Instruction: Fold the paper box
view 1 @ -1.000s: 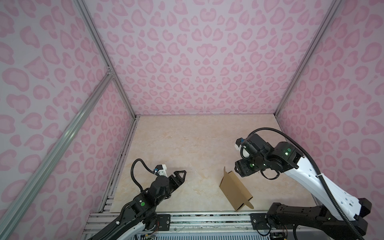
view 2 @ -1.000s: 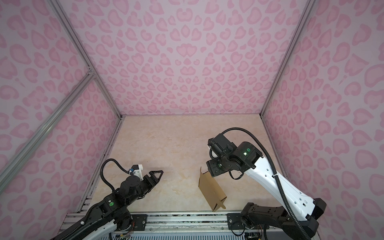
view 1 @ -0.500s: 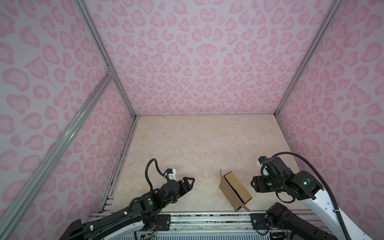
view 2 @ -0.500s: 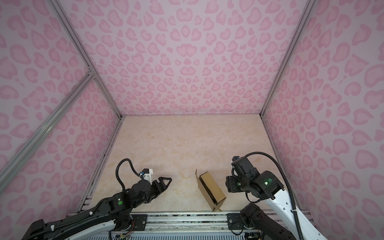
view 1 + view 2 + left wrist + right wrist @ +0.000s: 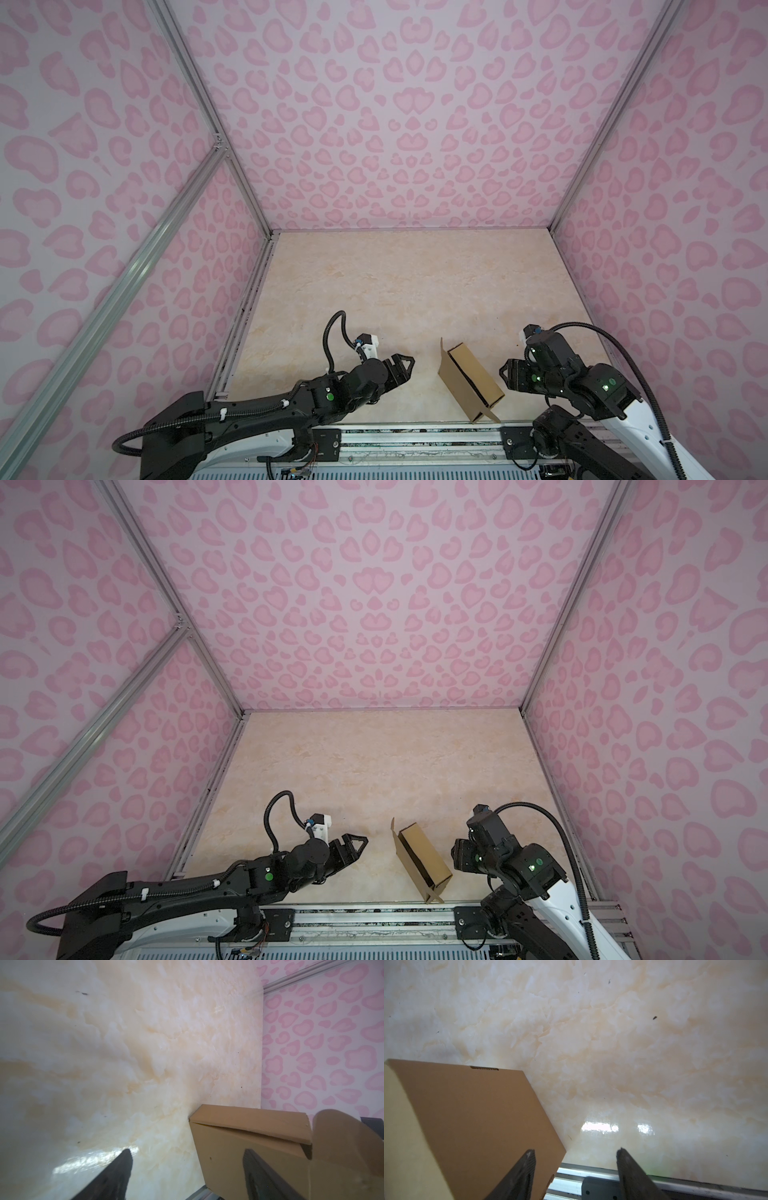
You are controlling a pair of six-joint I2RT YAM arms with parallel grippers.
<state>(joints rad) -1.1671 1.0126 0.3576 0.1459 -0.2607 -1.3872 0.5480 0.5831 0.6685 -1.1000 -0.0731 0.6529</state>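
paper box | set free at tabletop front edge | slit seen in all but right wrist view | left end effector agape, empty, advanced | right end effector parted, empty, withdrawn

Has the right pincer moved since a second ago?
Yes. The right pincer has pulled back from above the paper box's far end toward the front rail, and now sits low beside the box's right side, open.

Two black arms with white lower shells, corrugated black cables, green indicator lights, tapered black fingers
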